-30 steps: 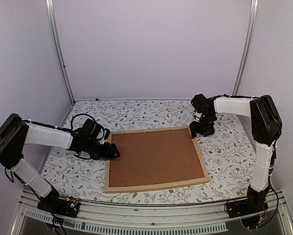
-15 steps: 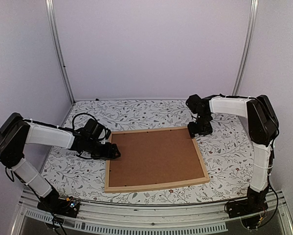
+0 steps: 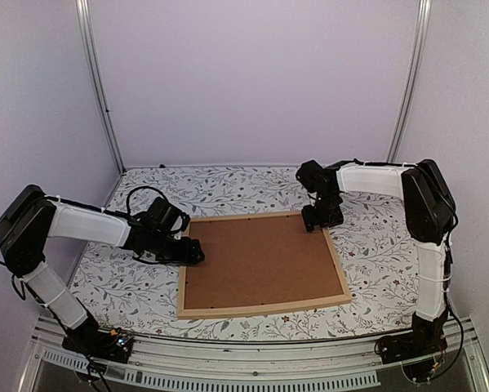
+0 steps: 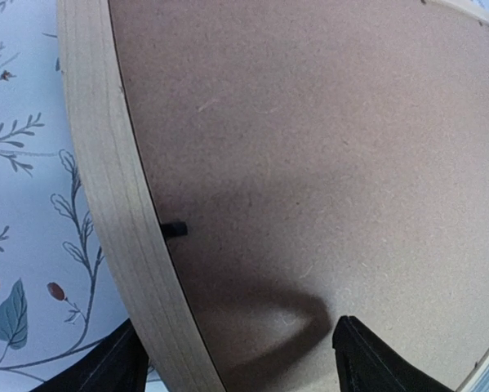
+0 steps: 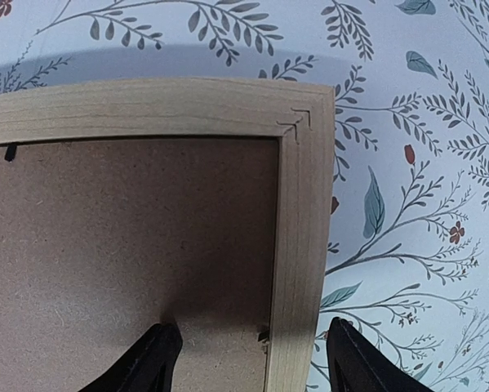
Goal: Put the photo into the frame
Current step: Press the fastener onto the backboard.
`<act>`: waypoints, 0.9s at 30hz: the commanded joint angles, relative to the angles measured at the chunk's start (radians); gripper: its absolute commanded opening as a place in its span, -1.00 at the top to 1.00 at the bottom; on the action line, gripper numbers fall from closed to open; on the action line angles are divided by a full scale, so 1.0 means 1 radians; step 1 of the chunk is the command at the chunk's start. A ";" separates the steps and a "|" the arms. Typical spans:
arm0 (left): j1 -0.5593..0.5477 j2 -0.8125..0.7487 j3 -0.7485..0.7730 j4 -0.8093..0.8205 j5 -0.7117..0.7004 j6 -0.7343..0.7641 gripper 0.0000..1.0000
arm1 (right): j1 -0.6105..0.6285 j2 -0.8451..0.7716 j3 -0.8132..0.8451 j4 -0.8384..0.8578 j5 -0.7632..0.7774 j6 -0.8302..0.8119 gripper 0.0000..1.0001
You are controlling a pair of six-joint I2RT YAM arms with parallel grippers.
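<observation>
The frame [image 3: 260, 309] of light wood lies flat on the table with a brown backing board [image 3: 260, 260] filling it. The photo is hidden or out of view. My left gripper [image 3: 191, 253] is open and low, and its fingers straddle the frame's left rail [image 4: 113, 188], one on the tablecloth side and one over the board [image 4: 309, 147]. My right gripper [image 3: 319, 220] is open at the far right corner and straddles the right rail [image 5: 297, 245], with one finger over the board [image 5: 130, 237]. In the wrist views the left gripper [image 4: 240, 359] and the right gripper [image 5: 256, 355] hold nothing.
A floral-print cloth [image 3: 375, 245] covers the table. Small black retaining tabs sit at the inner edge of the frame [image 4: 175, 230] [image 5: 263, 336]. White walls and metal posts [image 3: 97, 90] close in the back and sides.
My right gripper has moved left, from outside the frame's far right corner to over it. My left gripper has edged slightly right over the left rail. The frame has hardly moved.
</observation>
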State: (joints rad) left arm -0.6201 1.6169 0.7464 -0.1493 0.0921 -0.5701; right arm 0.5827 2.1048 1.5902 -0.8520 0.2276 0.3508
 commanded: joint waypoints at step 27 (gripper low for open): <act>-0.043 -0.011 0.022 -0.063 -0.053 0.012 -0.75 | 0.002 -0.460 -0.494 -0.049 -0.098 0.092 -0.37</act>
State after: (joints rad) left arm -0.6510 1.6108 0.7547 -0.1749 0.0395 -0.5678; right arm 0.5823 1.6798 1.1210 -0.9051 0.1394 0.4179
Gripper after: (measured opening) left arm 0.876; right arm 0.686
